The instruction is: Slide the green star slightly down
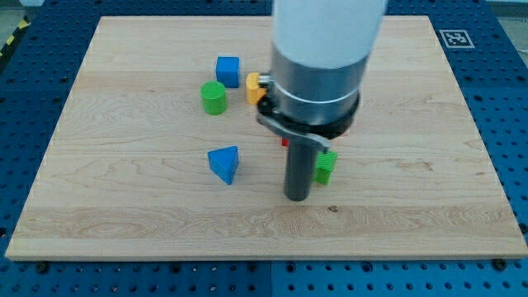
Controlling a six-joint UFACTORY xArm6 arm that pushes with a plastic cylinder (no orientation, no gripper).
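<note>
The green star (326,167) lies right of the board's middle, partly hidden behind my rod. My tip (297,198) rests on the board just left of and slightly below the star, close to it or touching it. A small bit of a red block (285,142) shows just left of the rod, above the tip; its shape is hidden by the arm.
A blue triangle block (224,163) lies to the left of my tip. A green cylinder (213,97), a blue cube (228,70) and a yellow block (255,87) sit towards the view's top left. The wooden board (124,206) lies on a blue perforated table.
</note>
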